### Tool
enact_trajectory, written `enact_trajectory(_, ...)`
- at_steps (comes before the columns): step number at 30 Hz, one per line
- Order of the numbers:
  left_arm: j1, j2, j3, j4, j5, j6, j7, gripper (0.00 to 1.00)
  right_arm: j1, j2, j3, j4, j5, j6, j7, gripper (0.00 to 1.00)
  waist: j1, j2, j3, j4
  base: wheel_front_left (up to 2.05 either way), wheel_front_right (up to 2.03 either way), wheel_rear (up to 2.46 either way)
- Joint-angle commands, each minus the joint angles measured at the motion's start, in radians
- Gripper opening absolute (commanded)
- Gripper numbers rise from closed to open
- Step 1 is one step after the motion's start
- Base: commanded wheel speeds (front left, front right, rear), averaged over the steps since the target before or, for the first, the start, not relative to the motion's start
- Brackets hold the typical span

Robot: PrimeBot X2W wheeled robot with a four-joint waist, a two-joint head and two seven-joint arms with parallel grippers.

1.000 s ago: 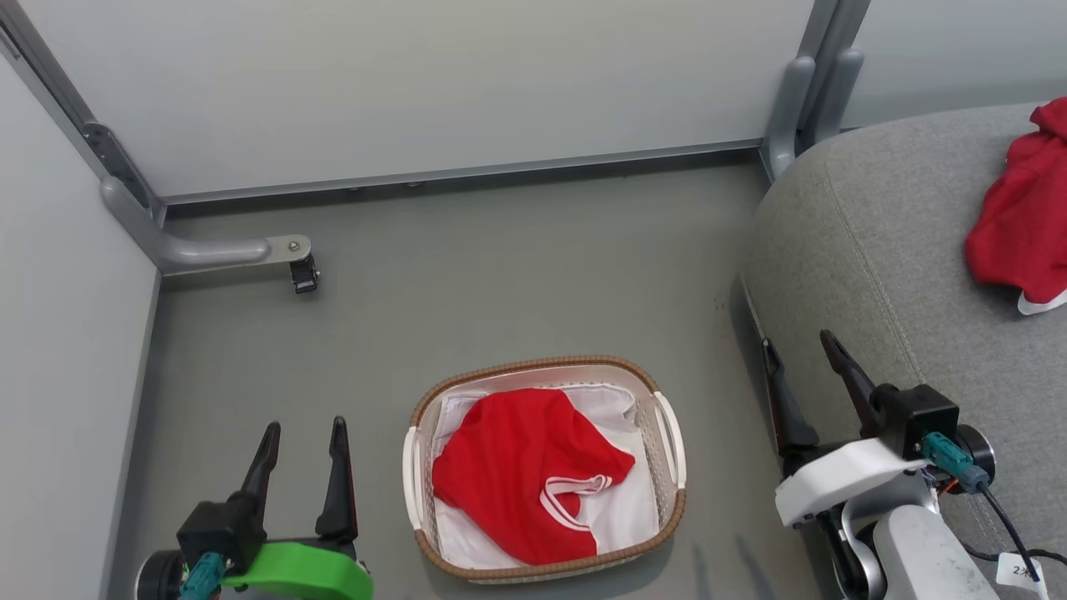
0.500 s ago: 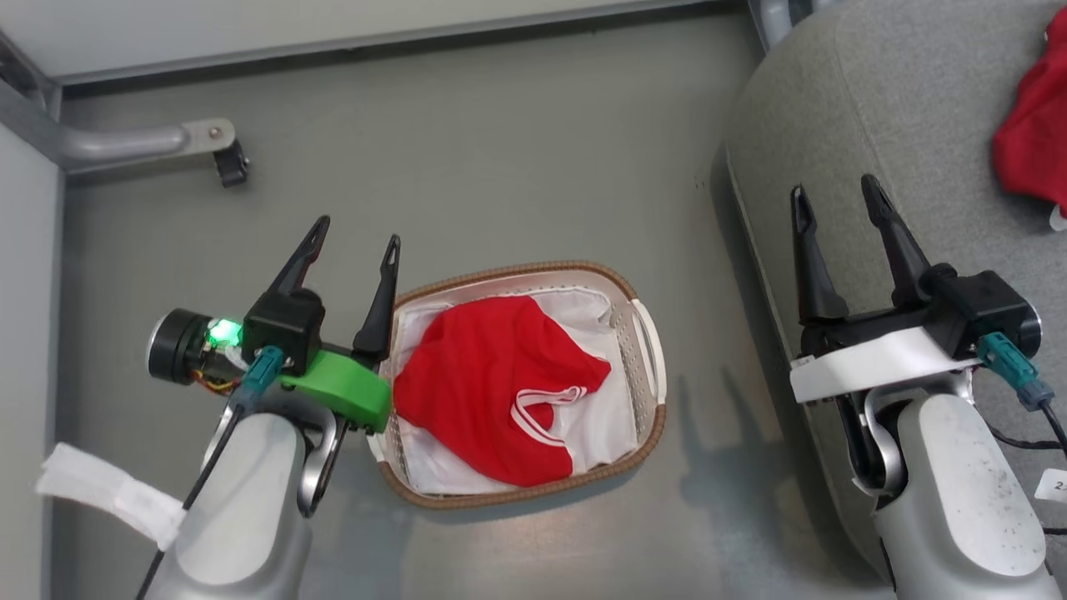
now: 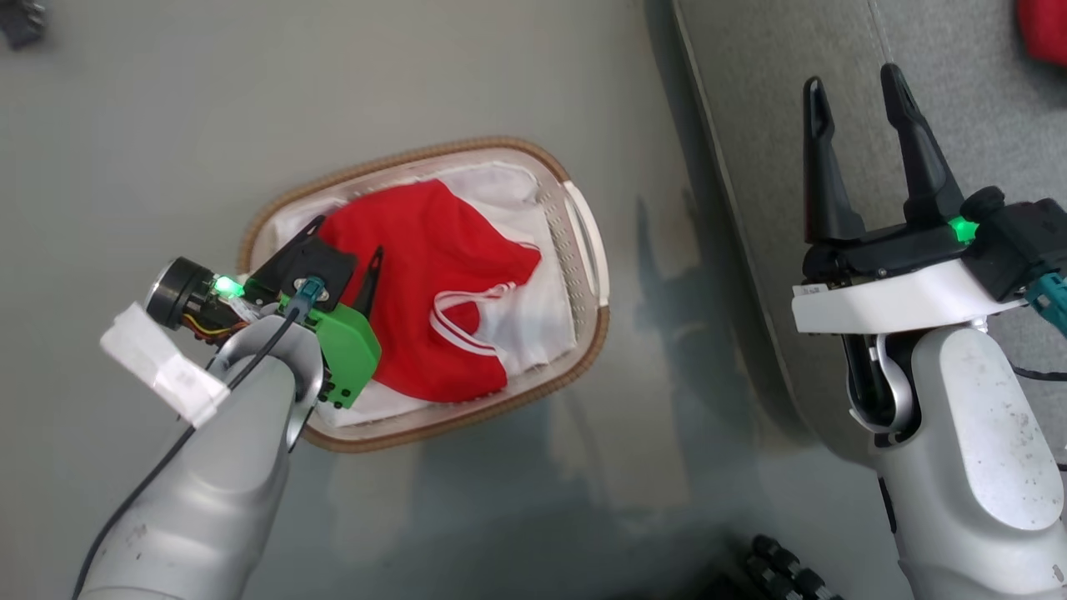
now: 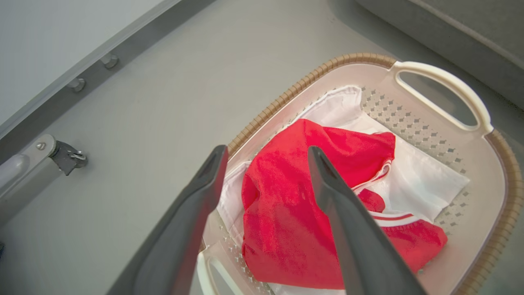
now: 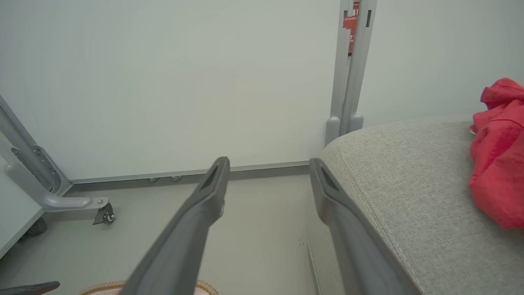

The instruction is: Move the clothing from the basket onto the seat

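1 red garment [image 5: 495, 164] already lies on the seat [image 5: 393, 196], but the 2nd garment [image 3: 417, 292] sits ungrasped in the basket [image 3: 581, 225], with the left gripper [image 4: 267, 150] poised over it and the right gripper [image 3: 852, 79] idle, both with jaws apart.

I read bright, even overhead light, all views. Head view: soft shadows on floor [image 3: 500, 83] right of basket [image 3: 588, 242], dull sheen lower centre. Wrist views: fingers [image 4: 352, 237] soft near lens, wide-angle stretch at edges.
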Motion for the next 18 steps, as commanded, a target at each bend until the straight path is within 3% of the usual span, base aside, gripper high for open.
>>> enact_trajectory(1,-0.035,0.013,-0.004,0.031,0.008,-0.001,0.019,1.00,-0.018,-0.001,0.003,-0.011,0.009,-0.001,-0.002,1.00,-0.0001,0.0000,0.154,-0.118,0.00,0.00,0.00)
enact_trajectory(7,-0.123,0.020,0.006,0.156,0.006,0.038,0.057,1.00,-0.042,-0.001,0.018,-0.042,0.027,-0.001,-0.002,1.00,-0.0001,0.0000,0.220,-0.142,0.00,0.00,0.00)
enact_trajectory(14,-0.205,0.043,0.019,0.247,0.021,0.148,0.057,1.00,-0.055,-0.001,0.025,-0.053,0.029,-0.001,-0.002,1.00,-0.0001,0.0000,0.256,-0.143,0.00,0.00,0.00)
enact_trajectory(18,-0.225,0.034,0.026,0.287,0.006,0.178,0.060,1.00,-0.058,-0.001,0.034,-0.048,0.037,-0.001,-0.002,1.00,-0.0001,0.0000,0.258,-0.141,0.00,0.00,0.00)
